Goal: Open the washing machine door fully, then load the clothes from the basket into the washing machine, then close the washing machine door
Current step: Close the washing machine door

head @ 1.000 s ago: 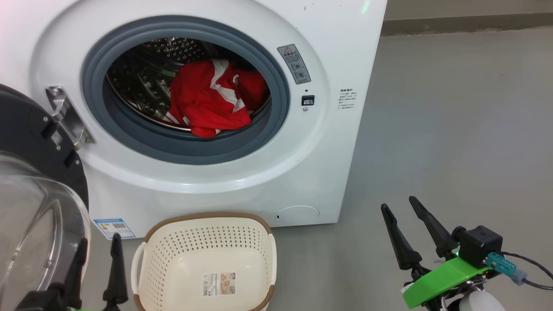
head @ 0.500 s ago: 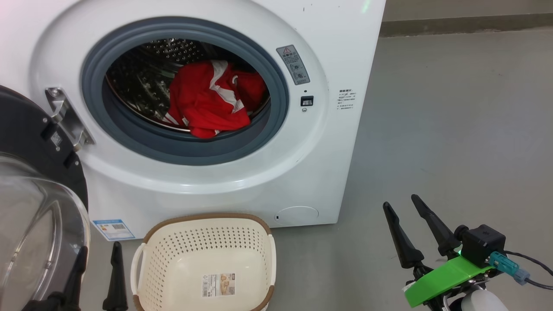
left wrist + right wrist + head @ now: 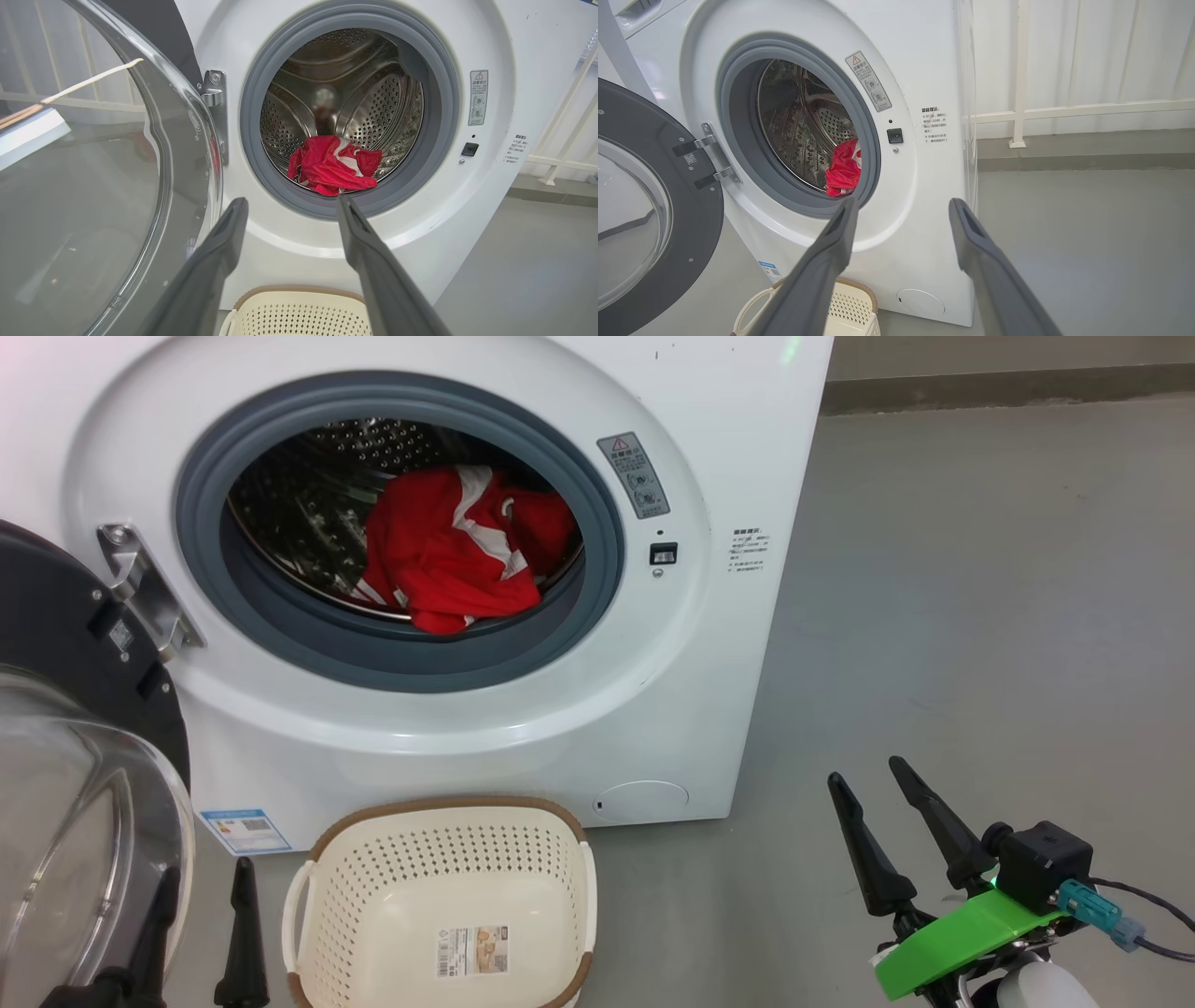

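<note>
The white washing machine point(image 3: 672, 709) stands with its door point(image 3: 56, 616) swung open to the left, its clear glass bowl point(image 3: 75, 821) bulging toward me. Red clothes point(image 3: 439, 560) with white stripes lie inside the steel drum, also seen as clothes point(image 3: 331, 163) and clothes point(image 3: 843, 170). The cream basket point(image 3: 373, 896) sits on the floor in front of the machine with only a paper label on its bottom. My left gripper point(image 3: 207, 870) is open between the door and the basket, holding nothing. Over bare floor to the right of the machine, my right gripper point(image 3: 864, 773) stands open too.
Grey floor point(image 3: 980, 616) stretches to the right of the machine. A white railing point(image 3: 1064, 112) runs along the wall behind it. The open door point(image 3: 93, 186) takes up the space at my left, close to the left fingers.
My left gripper has dropped a little lower in the head view. The right gripper, the basket, the door and the clothes have kept their places.
</note>
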Robot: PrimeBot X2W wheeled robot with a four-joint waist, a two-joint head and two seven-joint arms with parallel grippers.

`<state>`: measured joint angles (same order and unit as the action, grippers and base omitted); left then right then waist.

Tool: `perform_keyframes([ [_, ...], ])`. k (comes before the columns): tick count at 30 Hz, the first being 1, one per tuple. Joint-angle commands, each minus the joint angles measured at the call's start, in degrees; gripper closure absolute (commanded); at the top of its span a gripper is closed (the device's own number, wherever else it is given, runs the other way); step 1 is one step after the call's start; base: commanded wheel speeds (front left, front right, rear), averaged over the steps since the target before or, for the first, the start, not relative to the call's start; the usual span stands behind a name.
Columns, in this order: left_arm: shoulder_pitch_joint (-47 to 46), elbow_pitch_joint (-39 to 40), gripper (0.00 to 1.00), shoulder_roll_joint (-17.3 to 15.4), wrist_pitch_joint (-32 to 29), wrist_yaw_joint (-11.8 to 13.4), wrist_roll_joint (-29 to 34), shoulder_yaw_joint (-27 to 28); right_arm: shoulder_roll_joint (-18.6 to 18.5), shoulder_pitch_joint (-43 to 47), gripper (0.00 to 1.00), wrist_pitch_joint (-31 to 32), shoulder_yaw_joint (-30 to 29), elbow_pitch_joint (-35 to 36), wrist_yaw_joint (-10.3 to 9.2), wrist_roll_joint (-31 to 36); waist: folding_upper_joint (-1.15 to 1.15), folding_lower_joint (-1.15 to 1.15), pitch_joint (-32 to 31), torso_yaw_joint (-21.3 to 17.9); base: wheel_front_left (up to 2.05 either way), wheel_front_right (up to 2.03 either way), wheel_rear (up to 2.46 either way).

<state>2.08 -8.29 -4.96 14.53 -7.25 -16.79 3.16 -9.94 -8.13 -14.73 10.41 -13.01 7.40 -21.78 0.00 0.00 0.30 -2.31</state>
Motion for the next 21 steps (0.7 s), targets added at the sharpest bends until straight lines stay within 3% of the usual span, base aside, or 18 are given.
perform_keyframes([
  [1,-1.38,1.64,0.00,-0.82,0.47,-0.04,-0.01,2.12,-0.52,-0.24,0.00,-0.27,1.13,1.38,0.09,-0.18,0.00,0.00,0.02,0.01,0.00,0.00,0.00],
  [21,-1.43,1.75,0.00,-0.59,0.47,-0.01,0.25,2.93,-0.28,-0.30,0.00,-0.27,0.95,1.33,0.09,-0.06,0.00,0.00,0.09,0.00,-0.17,0.17,0.00],
])
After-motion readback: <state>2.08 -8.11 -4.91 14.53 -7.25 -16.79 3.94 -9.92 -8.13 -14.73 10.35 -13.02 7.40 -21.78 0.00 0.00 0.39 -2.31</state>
